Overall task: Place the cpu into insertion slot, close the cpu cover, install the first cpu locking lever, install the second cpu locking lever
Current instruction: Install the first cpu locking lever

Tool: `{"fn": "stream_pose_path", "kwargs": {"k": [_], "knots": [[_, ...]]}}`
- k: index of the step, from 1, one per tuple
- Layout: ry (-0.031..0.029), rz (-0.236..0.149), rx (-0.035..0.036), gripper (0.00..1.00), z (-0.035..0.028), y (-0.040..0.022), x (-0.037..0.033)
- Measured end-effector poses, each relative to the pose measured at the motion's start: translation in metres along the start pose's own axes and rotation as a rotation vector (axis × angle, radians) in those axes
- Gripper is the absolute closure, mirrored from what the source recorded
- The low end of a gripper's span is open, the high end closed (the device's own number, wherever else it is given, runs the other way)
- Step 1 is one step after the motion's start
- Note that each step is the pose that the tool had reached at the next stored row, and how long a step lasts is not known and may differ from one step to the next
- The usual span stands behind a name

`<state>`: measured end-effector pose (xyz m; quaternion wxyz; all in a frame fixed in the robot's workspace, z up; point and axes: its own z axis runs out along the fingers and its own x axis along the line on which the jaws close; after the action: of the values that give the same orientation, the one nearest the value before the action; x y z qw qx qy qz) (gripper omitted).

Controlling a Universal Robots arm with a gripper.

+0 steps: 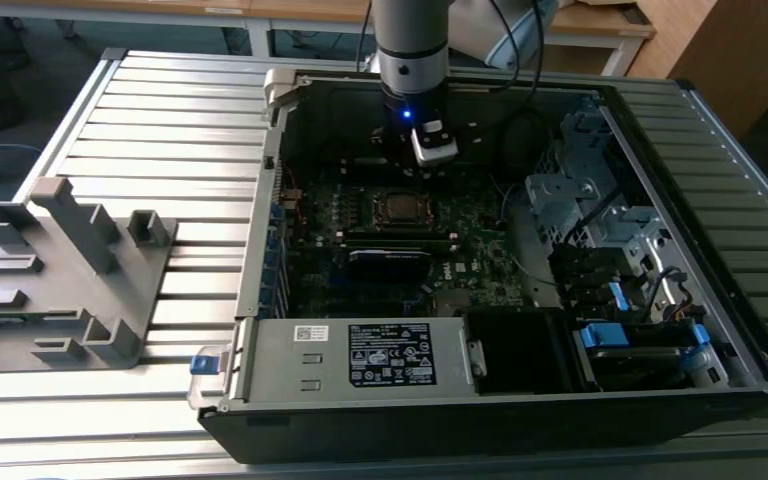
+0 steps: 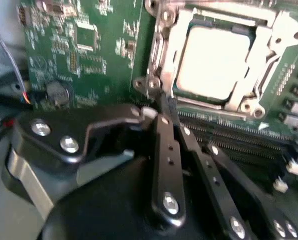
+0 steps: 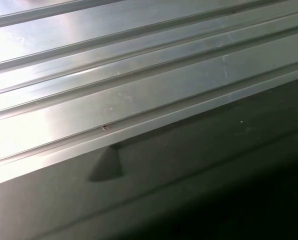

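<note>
Fingers (image 2: 163,145) of the gripper (image 2: 164,102) are drawn together, holding nothing, their tips pressed at the corner of the cpu cover (image 2: 161,50) (a lever end seems to sit there, though I cannot tell for sure). The cpu (image 2: 213,62) lies seated in its socket, the cover shut flat around it. Doing this step well probably means steady, low pressure, staying clear of the green motherboard (image 2: 89,45).

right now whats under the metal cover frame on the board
In the second wrist view the cpu cover lies closed over the cpu, whose pale top shows through its open window. The chip's edges and the socket beneath are covered. The gripper sits at the frame's corner.
</note>
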<state>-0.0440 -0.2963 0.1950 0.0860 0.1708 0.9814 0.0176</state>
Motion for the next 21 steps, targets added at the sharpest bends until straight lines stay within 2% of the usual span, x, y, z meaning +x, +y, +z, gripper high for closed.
{"fn": "stream_pose_path", "kwargs": {"k": [3,8,12,13,17,19,21], "knots": [[0.0003,0.000,0.0003,0.89,-0.0006,0.0000,-0.0002],[0.0009,0.000,-0.0018,0.89,-0.0069,0.0005,-0.0013],[0.0006,0.000,-0.0020,0.89,-0.0075,0.0004,-0.0012],[-0.0007,0.000,-0.0024,0.89,-0.0075,0.0001,-0.0009],[-0.0118,-0.003,-0.0083,0.89,-0.0057,-0.0012,0.0008],[-0.0154,-0.004,-0.0095,0.89,-0.0043,-0.0015,0.0010],[-0.0165,-0.003,-0.0097,0.89,-0.0035,-0.0019,0.0014]]}}
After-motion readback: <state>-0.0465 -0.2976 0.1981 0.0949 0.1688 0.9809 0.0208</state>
